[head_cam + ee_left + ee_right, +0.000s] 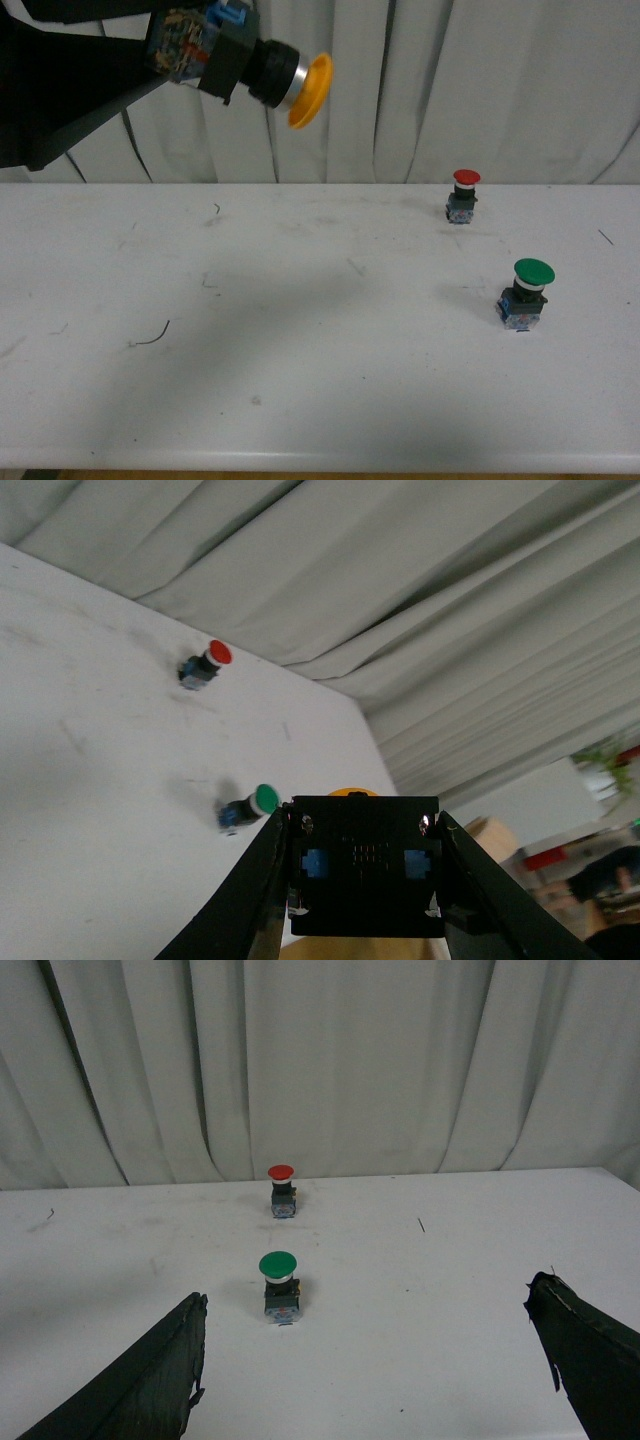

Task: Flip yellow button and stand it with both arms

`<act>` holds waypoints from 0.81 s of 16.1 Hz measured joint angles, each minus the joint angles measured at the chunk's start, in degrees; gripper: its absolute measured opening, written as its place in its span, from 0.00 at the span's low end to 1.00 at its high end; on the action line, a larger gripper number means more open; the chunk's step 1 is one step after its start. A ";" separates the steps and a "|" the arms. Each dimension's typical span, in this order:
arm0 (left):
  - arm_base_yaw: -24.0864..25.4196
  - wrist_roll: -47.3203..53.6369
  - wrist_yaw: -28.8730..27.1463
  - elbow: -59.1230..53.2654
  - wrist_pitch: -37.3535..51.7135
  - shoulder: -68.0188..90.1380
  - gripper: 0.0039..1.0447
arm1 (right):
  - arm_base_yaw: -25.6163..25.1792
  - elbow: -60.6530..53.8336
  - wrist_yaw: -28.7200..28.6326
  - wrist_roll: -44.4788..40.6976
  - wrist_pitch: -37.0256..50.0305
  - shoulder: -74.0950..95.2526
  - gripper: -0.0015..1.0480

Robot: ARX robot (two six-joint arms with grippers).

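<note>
Yellow button (270,70) hangs sideways high above the table (300,400), clamped in our left gripper (365,825). Our right gripper (365,1295), spread empty, should grasp the cap squarely before we turn it upright.

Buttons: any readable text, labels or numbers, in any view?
No text can be read in any view.
Markings on the body of the yellow button: too blurred to read.
Bases of the green button and red button: too small to show any text.
</note>
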 joint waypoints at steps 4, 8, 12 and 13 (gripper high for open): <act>-0.28 -14.14 0.31 -1.79 12.96 5.35 0.34 | 0.00 0.00 0.00 0.00 0.02 0.00 0.94; -2.38 -18.58 0.09 -1.95 17.00 5.64 0.34 | 0.00 0.00 0.00 0.00 0.00 0.00 0.94; -2.64 -18.58 -0.52 -1.97 16.70 6.19 0.34 | -1.27 0.00 -3.87 2.05 4.96 1.05 0.94; -2.64 -18.56 -0.70 -1.97 16.48 6.21 0.34 | -1.44 0.04 -4.74 3.48 8.09 3.39 0.94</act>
